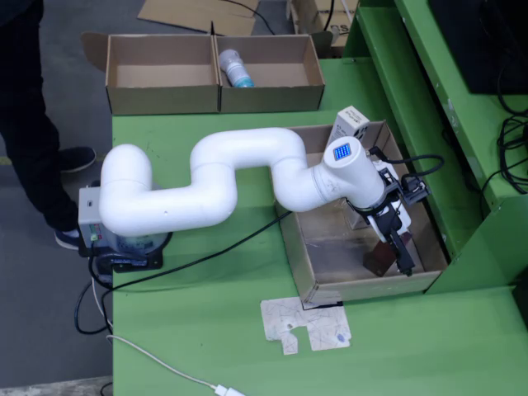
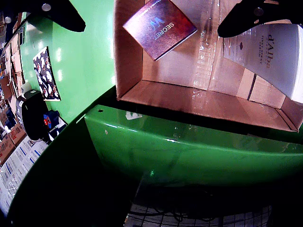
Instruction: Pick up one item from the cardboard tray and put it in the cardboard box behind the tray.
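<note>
Where the green table [image 1: 206,330] fills most of the fixed overhead view, the white arm [image 1: 214,186] stretches from its grey base [image 1: 99,216] at the left edge across to the cardboard tray [image 1: 301,247] on the right. The tray is open-topped and shallow, and the arm's wrist hangs over its middle. Behind it in this view, at the far edge of the table, stands the cardboard box [image 1: 165,91], divided into two compartments; the right compartment holds a pale bottle [image 1: 235,68] lying on its side, and the left one shows bare floor. The gripper [image 1: 394,252] points down into the near right corner of the tray, just beside a small dark maroon box [image 1: 379,257]; whether it touches that item cannot be told from overhead. In the gripper-mounted view the two black fingertips [image 2: 64,14] sit at opposite top corners, spread wide with nothing between them. Below them the maroon box [image 2: 160,26] lies tilted on the tray floor [image 2: 189,94], and a white carton [image 2: 272,54] lies at the right; overhead, a white carton [image 1: 350,124] rests at the tray's far rim. A flat printed card [image 1: 307,323] lies on the table near the tray's front wall.
</note>
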`<state>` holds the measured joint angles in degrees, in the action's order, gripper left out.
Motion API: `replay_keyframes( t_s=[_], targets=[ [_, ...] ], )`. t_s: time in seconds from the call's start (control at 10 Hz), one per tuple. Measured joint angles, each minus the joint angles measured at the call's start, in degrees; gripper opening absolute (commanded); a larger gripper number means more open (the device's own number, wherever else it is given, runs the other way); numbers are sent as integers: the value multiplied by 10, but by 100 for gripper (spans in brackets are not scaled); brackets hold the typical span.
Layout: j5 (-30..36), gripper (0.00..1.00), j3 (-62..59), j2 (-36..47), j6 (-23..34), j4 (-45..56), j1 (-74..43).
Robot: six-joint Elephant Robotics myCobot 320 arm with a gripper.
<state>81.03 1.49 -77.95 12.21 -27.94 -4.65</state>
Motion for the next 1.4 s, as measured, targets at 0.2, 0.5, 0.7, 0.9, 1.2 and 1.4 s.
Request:
replay_keyframes(
  t_s=[0.2,0.5,0.7,0.9,1.2,1.4],
  targets=[
    [0,100,0,0,0,0,0],
    [0,100,0,0,0,0,0],
    [0,100,0,0,0,0,0],
    [0,80,0,0,0,0,0],
    [0,50,0,0,0,0,0],
    [0,30,0,0,1,0,0]
  ],
)
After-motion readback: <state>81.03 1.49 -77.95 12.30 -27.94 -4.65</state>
